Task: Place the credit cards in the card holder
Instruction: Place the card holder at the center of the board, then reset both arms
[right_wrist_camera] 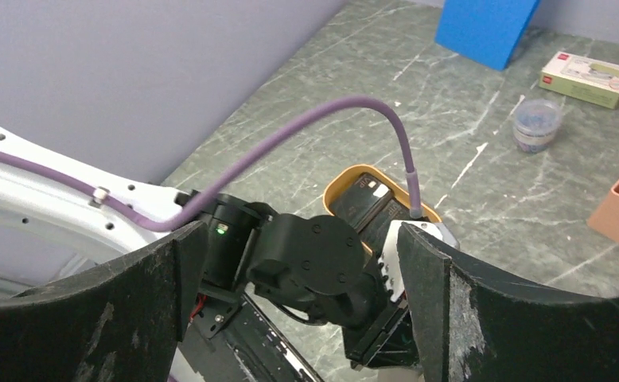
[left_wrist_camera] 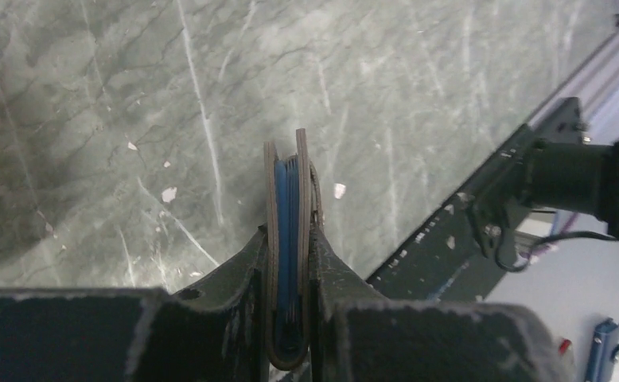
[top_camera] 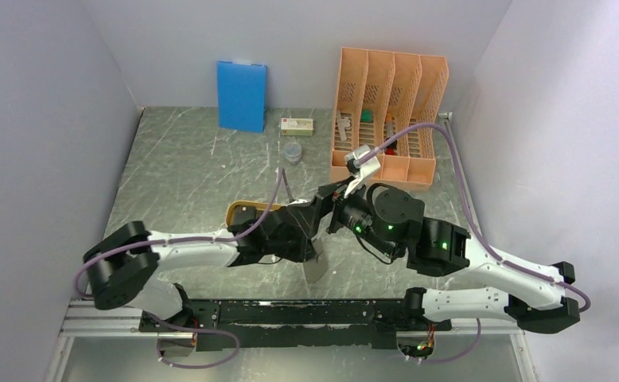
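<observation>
My left gripper (left_wrist_camera: 290,267) is shut on the card holder (left_wrist_camera: 288,207), a grey-taupe wallet seen edge-on with its blue lining between the two flaps. From above, the card holder (top_camera: 316,267) hangs below the left gripper (top_camera: 315,241), over the near middle of the table. My right gripper (right_wrist_camera: 298,239) stands wide open with nothing held. It hovers just above the left arm's black wrist. In the top view the right gripper (top_camera: 338,211) sits right beside the left one. Dark credit cards (right_wrist_camera: 360,199) lie in an orange tray (right_wrist_camera: 334,185). Whether a card is inside the holder is hidden.
The orange tray (top_camera: 239,208) lies left of centre, partly under the left arm. At the back stand a blue board (top_camera: 241,95), a small flat box (top_camera: 297,126), a small round container (top_camera: 292,151) and a tall orange file rack (top_camera: 390,111). Grey walls close in on both sides.
</observation>
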{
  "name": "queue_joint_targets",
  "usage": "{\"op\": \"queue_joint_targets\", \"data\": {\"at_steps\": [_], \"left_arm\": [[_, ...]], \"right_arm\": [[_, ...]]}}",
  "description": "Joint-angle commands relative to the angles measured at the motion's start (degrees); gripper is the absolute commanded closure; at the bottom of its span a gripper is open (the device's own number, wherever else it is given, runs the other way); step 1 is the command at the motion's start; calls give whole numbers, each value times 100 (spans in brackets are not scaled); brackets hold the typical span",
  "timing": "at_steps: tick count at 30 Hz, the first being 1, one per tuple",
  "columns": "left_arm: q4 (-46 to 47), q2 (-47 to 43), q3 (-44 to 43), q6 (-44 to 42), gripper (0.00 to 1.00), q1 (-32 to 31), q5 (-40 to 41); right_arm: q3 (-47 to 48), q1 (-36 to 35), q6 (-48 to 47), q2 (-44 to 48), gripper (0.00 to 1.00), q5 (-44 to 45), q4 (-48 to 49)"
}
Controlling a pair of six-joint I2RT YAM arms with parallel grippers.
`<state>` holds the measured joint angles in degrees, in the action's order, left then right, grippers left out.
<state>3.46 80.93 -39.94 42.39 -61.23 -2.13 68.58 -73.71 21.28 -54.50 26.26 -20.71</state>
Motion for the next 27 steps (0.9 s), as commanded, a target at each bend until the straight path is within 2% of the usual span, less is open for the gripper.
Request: {"op": "queue_joint_targets", "data": {"at_steps": [1, 3, 7, 11, 13, 14, 19, 20, 21, 27], "left_arm": [[376, 631, -303, -39, 95, -23, 191], [253, 858, -339, -10, 94, -20, 373], [-151, 1098, -468, 35, 78, -20, 622], [-553, 701, -406, 80, 48, -25, 959], [-792, 419, -412, 65, 25, -21, 1138], [-908, 291, -442, 35, 20, -20, 1222], [-1628, -322, -643, -40, 17, -21, 1687], [-1806, -487, -679, -37, 7, -20, 1783], [-1981, -663, -707, -17, 3, -20, 1894], [-2985, -2404, -826, -118, 3, -31, 2498]], "right_arm": [[-90, 15, 241, 229, 8, 472, -71], [-143, 15, 329, 291, 8, 575, -158], [-135, 15, 515, 341, 7, 822, -472], [-123, 15, 775, 391, 4, 1235, -819], [-162, 15, 907, 440, 3, 1432, -903], [-187, 15, 958, 467, 3, 1508, -923], [-242, 14, 1145, 500, 1, 1822, -1017], [-235, 10, 1203, 502, 1, 1917, -1059], [-231, 15, 1271, 492, 1, 2009, -1111], [-388, 15, 1465, 540, 0, 2545, -1139]]}}
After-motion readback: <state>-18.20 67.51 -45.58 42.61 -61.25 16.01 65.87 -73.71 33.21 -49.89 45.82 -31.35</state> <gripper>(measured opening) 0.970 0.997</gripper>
